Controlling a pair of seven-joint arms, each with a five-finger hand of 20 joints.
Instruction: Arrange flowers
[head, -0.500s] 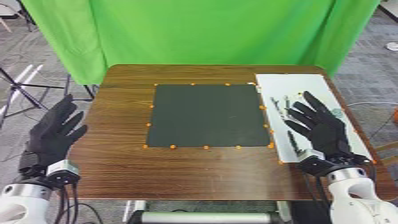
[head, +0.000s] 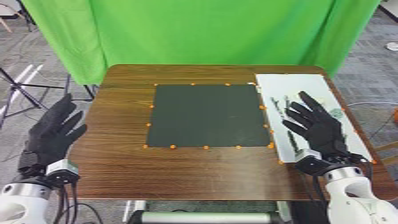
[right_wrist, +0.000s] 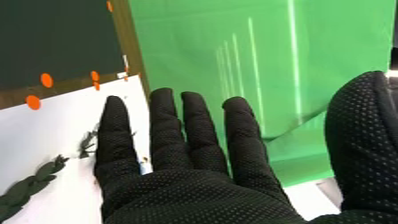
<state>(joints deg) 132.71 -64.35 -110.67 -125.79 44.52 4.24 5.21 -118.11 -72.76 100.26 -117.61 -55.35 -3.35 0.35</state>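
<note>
R robot hand (head: 325, 139) hung open, fingers straight, over white sheet (head: 291, 85) w/ leafy stems (right_wrist: 32, 184); L robot hand (head: 49, 139), also open, was nr bench (head: 115, 172) edge.

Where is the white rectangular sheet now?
In the head view, the sheet lies on the right, beside the dark rectangular mat, partly hidden by the black right robot hand.

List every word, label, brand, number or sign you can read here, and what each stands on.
None can be read: not on the dark mat, the white sheet, the brown table or the green cloth.
Any marking on the left wrist's housing is too small to read.
</note>
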